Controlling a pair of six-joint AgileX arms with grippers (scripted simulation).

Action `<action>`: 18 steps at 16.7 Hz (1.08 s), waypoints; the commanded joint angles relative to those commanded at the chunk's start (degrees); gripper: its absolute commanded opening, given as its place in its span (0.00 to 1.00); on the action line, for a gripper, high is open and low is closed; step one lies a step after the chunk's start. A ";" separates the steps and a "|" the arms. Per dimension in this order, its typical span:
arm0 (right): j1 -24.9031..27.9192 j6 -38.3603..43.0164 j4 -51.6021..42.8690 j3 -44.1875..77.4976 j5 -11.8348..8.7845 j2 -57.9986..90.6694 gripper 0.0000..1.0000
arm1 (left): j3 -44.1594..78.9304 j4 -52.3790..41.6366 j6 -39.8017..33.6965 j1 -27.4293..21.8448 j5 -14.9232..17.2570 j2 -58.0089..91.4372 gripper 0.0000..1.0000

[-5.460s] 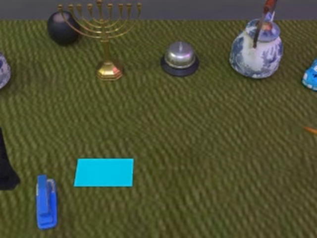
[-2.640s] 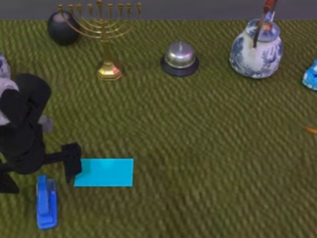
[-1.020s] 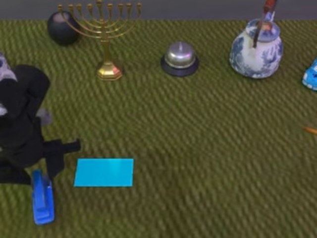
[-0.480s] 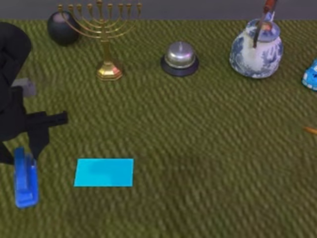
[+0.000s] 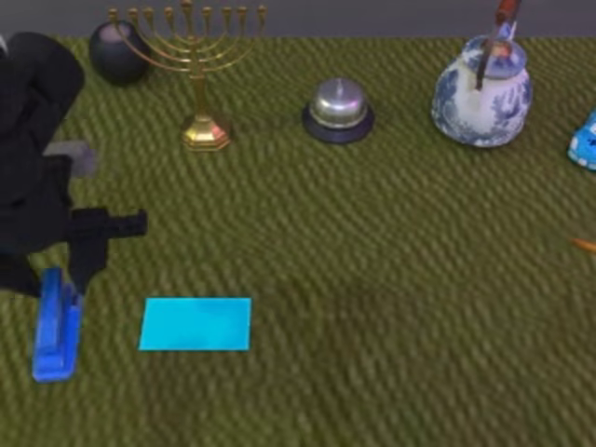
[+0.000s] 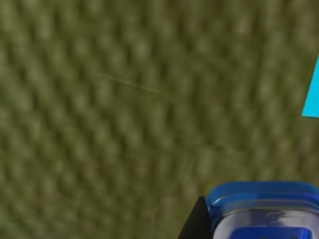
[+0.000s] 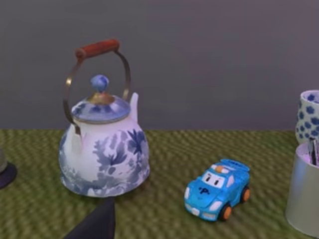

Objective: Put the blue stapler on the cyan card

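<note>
The left gripper (image 5: pixel 63 279) was at the tabletop's left edge, toward the front-left corner, fingers clamped on the blue stapler (image 5: pixel 56 326), which hung lengthwise front-to-back; whether it touched the mat could not be told. The cyan card (image 5: pixel 196 324) lay flat just beside it to the right, apart from the stapler, w/ a corner of it also visible in the left wrist view. The right arm sat parked off the right edge, only a dark tip of the right gripper (image 7: pixel 97 223) in its wrist view, finger state: cannot tell.
</note>
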 joint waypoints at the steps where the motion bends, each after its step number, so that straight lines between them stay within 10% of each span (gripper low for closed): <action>1: 0.00 0.00 0.00 0.00 0.00 0.00 1.00 | 1.28 -0.38 3.03 -1.16 -0.03 1.13 0.00; 12: 0.00 0.00 0.00 0.00 0.00 0.00 1.00 | 17.08 -3.79 57.40 -18.70 -0.22 14.86 0.00; 18: 0.00 0.00 0.00 0.00 0.00 0.00 1.00 | 21.17 -3.02 71.58 -23.91 -0.46 16.70 0.00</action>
